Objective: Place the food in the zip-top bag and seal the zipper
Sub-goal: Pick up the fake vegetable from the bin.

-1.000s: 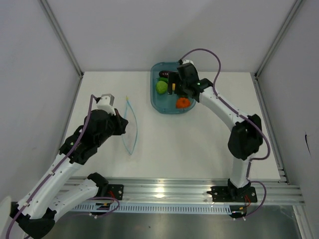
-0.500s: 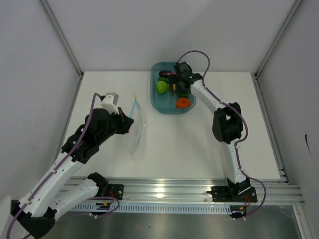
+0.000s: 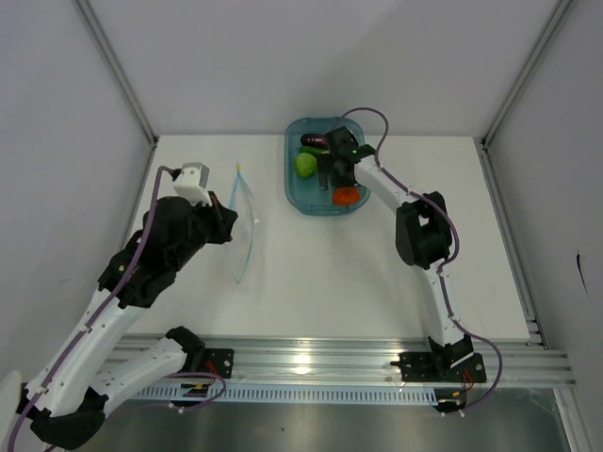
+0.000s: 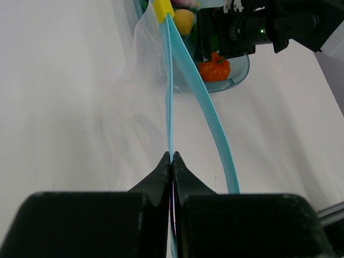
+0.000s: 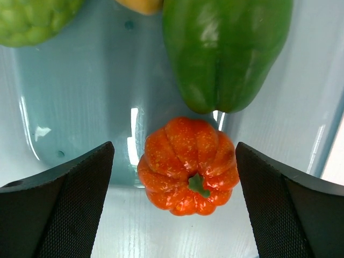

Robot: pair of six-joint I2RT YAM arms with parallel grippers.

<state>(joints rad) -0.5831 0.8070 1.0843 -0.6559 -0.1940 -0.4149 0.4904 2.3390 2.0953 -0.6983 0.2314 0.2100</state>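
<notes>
The zip-top bag is clear, with its mouth open toward the tray. My left gripper is shut on one side of the light blue zipper and holds it up; the other side bows away. From above, the left gripper sits beside the bag. My right gripper is open, its fingers either side of the orange-red piece, above it inside the teal tray. The green pepper, light green fruit and yellow ball lie just beyond. The eggplant is at the tray's back.
A yellow slider tab sits at the far end of the zipper. The tray stands at the back middle of the white table. Frame posts and side walls close in the table on both sides.
My left gripper has swung the bag edge right, then back left and a little farther away. My right gripper has moved in over the tray toward the orange-red piece, its elbow folding closer.
</notes>
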